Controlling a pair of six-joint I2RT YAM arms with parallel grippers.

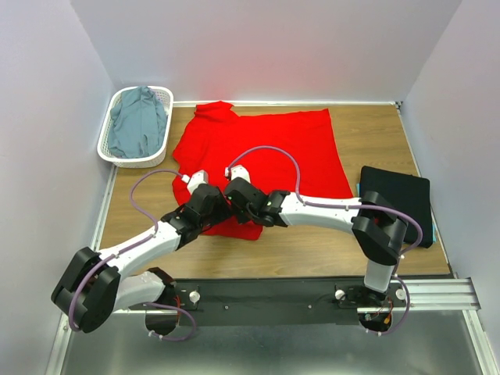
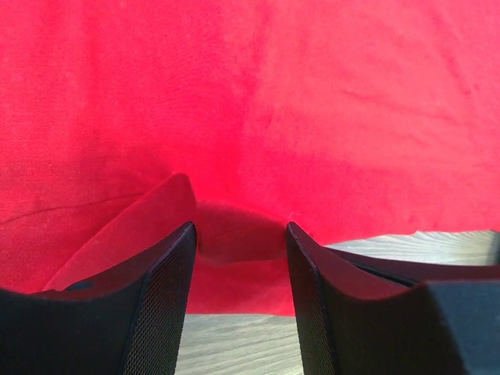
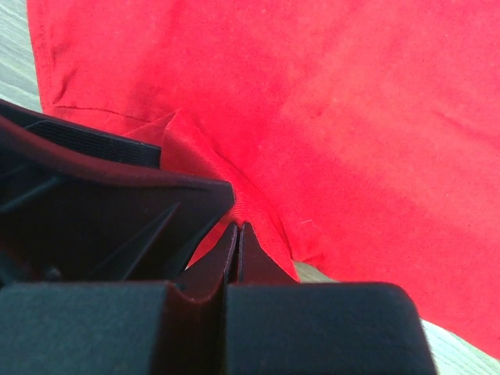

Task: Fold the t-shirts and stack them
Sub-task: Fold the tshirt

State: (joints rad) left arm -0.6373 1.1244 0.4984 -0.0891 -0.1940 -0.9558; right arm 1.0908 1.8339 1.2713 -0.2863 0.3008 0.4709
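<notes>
Lying spread mid-table (image 1: 312, 242), red t-shirt (image 1: 262, 148) runs toward 12 o'clock from its near edge at 6, where right gripper (image 3: 237, 230) pinches a raised tuck and left gripper (image 2: 241, 234), jaws wide, straddles it from 9 o'clock

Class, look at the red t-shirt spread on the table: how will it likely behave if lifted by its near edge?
Probably floppy: the red t-shirt tents into a ridge where the right hand pinches it. Likely light, since that small pinch raises it. Pushed, it would probably bunch, not slide: a fold humps between the left hand's open fingers.
</notes>
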